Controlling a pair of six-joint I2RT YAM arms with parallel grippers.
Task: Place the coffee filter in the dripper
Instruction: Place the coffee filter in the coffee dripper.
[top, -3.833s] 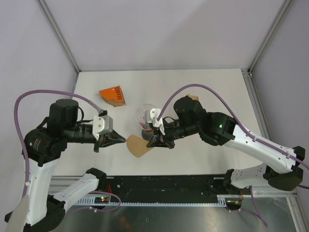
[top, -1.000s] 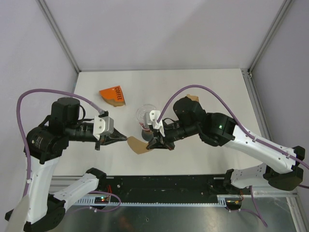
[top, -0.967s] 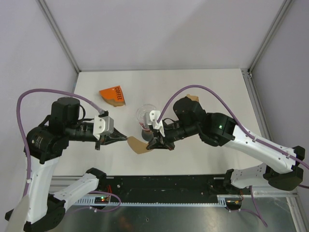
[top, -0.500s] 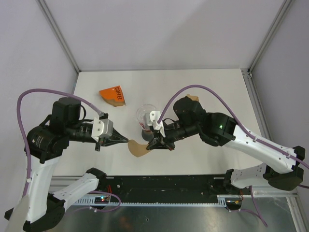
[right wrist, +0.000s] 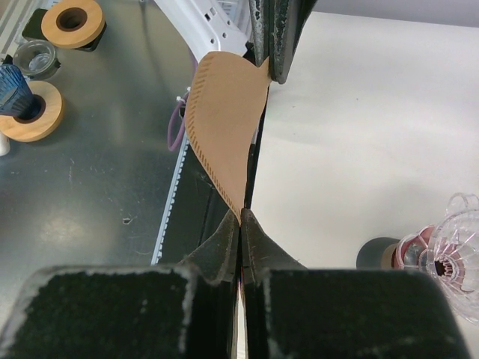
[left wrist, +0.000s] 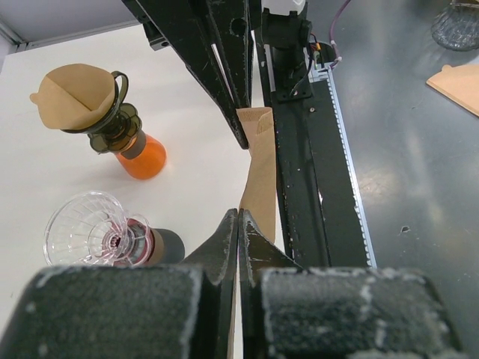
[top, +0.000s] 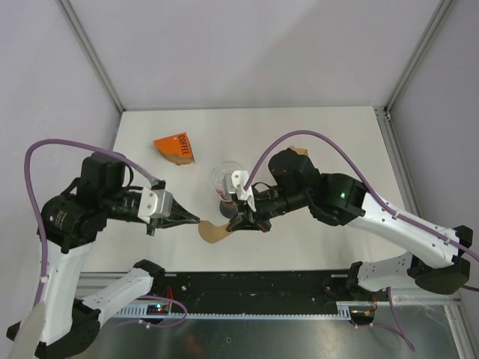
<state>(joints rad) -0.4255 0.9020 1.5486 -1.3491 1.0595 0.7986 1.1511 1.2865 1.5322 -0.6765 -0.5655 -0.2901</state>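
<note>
while the left gripper (top: 193, 221) is pinching one edge of the filter (top: 213, 232), the right gripper (top: 238, 224) is pinching the opposite edge, each with its fingers pressed tight on it. the filter is hanging between both grippers, and the dripper (top: 224, 178) is standing just beyond the right gripper.

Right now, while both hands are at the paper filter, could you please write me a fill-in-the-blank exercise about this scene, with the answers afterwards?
1. The left hand and the right hand are each ___ on the brown paper coffee filter.
2. The clear glass dripper is ___ inside.
3. The orange wedge-shaped box bears the word ___.
Missing words: shut; empty; COFFEE.
</note>
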